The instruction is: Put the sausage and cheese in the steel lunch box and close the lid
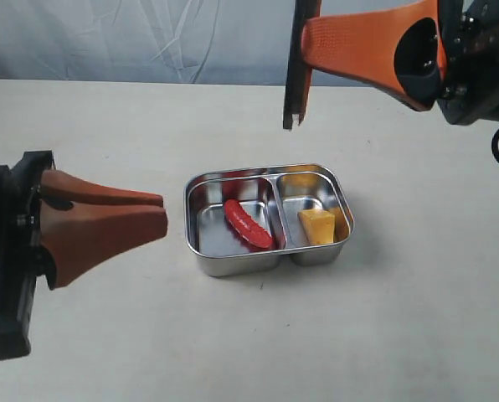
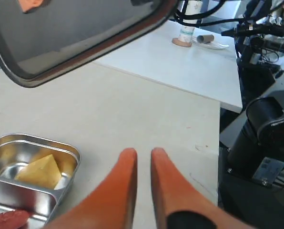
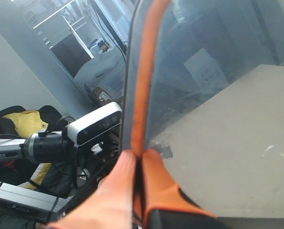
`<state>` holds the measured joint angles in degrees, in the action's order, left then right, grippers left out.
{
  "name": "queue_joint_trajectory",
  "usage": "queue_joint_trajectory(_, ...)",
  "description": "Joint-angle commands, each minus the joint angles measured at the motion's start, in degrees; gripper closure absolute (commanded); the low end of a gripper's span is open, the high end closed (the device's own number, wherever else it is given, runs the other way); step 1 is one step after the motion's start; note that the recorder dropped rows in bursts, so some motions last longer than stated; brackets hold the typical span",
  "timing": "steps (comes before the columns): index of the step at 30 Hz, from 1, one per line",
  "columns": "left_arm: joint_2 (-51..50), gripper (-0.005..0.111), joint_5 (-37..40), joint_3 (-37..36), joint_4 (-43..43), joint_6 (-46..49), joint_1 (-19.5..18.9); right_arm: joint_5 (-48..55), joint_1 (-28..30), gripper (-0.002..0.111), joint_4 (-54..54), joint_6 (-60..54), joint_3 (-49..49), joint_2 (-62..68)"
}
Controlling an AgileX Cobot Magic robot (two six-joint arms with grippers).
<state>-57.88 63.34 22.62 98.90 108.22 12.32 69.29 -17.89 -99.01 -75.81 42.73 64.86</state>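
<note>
Sausage [image 1: 248, 224] whole in exterior, right end effector [image 3: 138, 155] pinching lid [image 2: 75, 33], left end effector [image 2: 143, 153] parted

The steel lunch box [image 1: 233, 266] gleamed, polished mirror-bright metal. The sausage [image 1: 247, 224] looked like glossy plastic, the cheese [image 1: 316, 226] duller, matt. The lid [image 1: 297, 67] was smooth, smoky translucent plastic; the table [image 1: 383, 335] a matt, pale surface.

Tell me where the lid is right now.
In the exterior view the lid hangs edge-on, upper right of centre, pinched in the right gripper, above the far side of the steel lunch box and clear of it.
</note>
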Motion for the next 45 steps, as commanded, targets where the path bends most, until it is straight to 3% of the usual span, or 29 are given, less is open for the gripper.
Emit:
queue_joint_trajectory(1,-0.68,0.074,0.34,-0.28,1.04,10.75,2.76,0.67,-0.23,0.109,-0.93,-0.58,0.39,-0.59)
queue_joint_trajectory(5,-0.68,0.057,-1.67,0.84,1.04,13.68,3.28,0.67,-0.61,0.109,-0.93,-0.28,0.39,-0.80)
queue_joint_trajectory(11,-0.74,0.062,-11.08,4.07,1.04,13.68,3.28,0.67,-3.54,0.109,-0.93,0.97,0.88,-0.80)
queue_joint_trajectory(14,-0.74,0.062,-10.07,4.81,1.04,13.68,3.99,0.67,-3.83,0.109,-0.93,1.53,2.07,-0.80)
queue_joint_trajectory(16,-0.74,0.062,-12.53,4.81,1.04,13.68,6.71,0.67,-3.83,0.109,-0.93,2.33,2.79,-0.67)
queue_joint_trajectory(18,-0.82,0.062,-21.27,6.19,1.04,13.68,11.33,0.67,-3.83,0.109,-0.93,2.59,3.28,-0.59)
queue_joint_trajectory(23,-0.82,0.062,-38.43,10.08,-11.24,13.68,21.42,0.67,-3.83,0.109,-0.93,5.01,3.28,-0.59)
queue_joint_trajectory(27,-1.13,0.077,-50.47,11.71,-18.60,13.68,29.67,0.67,-3.83,0.109,-0.93,5.39,3.28,-0.59)
queue_joint_trajectory(30,-3.03,0.076,-50.74,11.71,-22.26,13.68,31.26,0.67,-3.83,0.109,-0.93,5.45,3.28,-0.59)
queue_joint_trajectory(35,-6.78,0.066,-51.71,11.96,-16.06,13.68,31.26,0.67,-3.83,0.109,-0.93,6.08,3.28,-0.59)
queue_joint_trajectory(45,-7.10,0.065,-49.99,19.15,-13.85,13.68,31.26,0.67,-3.83,0.109,-0.93,8.66,4.30,-0.59)
